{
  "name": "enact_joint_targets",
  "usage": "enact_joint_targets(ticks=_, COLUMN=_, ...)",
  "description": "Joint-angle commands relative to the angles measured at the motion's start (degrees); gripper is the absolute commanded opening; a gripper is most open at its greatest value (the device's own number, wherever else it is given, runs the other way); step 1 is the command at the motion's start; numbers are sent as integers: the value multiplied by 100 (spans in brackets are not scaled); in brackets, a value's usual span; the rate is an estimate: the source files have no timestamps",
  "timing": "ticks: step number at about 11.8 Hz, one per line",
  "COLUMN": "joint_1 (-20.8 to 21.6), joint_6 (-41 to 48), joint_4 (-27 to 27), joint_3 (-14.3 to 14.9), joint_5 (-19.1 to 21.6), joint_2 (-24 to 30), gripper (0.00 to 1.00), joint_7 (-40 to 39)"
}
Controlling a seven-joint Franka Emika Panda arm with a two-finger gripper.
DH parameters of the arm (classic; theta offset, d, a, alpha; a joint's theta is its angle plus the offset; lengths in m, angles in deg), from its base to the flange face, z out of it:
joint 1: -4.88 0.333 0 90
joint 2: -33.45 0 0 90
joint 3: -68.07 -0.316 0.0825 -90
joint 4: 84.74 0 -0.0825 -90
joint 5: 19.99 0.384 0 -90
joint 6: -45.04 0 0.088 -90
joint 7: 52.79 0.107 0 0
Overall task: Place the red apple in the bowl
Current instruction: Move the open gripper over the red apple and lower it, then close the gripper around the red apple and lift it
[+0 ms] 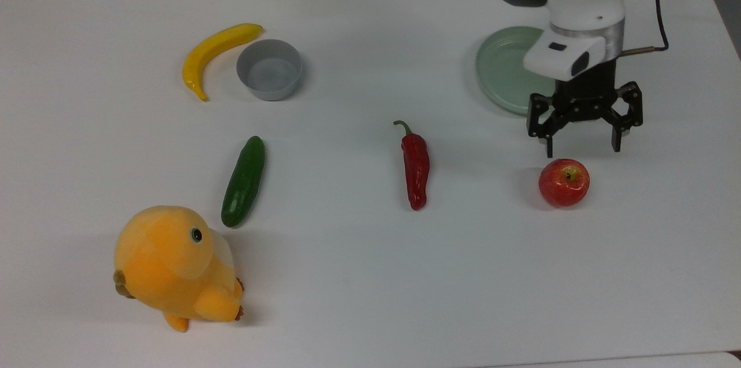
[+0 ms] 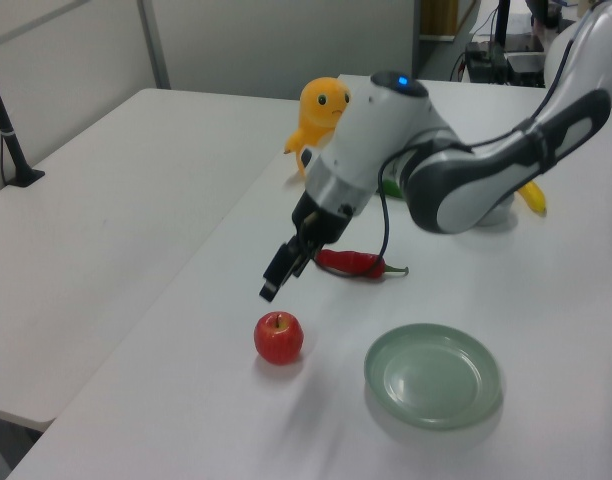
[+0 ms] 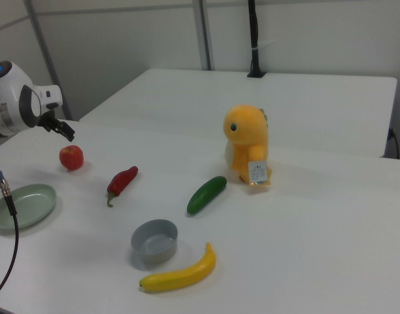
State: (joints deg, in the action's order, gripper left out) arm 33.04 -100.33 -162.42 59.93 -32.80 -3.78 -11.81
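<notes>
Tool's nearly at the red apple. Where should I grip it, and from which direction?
Probably from straight above, closing the fingers across the widest part of the red apple. It sits upright, stem up, alone on the table, so both round flanks are free. The open tool hangs just beyond it toward the plate.
</notes>
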Motion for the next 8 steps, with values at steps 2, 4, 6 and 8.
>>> enact_joint_targets(ticks=2, joint_1=287, joint_6=-79, joint_4=579, joint_3=330, joint_5=-397, joint_2=-618, gripper=100, joint_7=94)
enact_joint_targets(ticks=4, joint_1=287, joint_6=-79, joint_4=553, joint_3=339, joint_5=-634, joint_2=-636, gripper=100, joint_7=94)
enact_joint_targets(ticks=6, joint_1=278, joint_6=-79, joint_4=535, joint_3=339, joint_5=-836, joint_2=-741, gripper=100, joint_7=85)
enact_joint_targets(ticks=8, joint_1=278, joint_6=-79, joint_4=535, joint_3=304, joint_5=-925, joint_2=-777, gripper=100, joint_7=85)
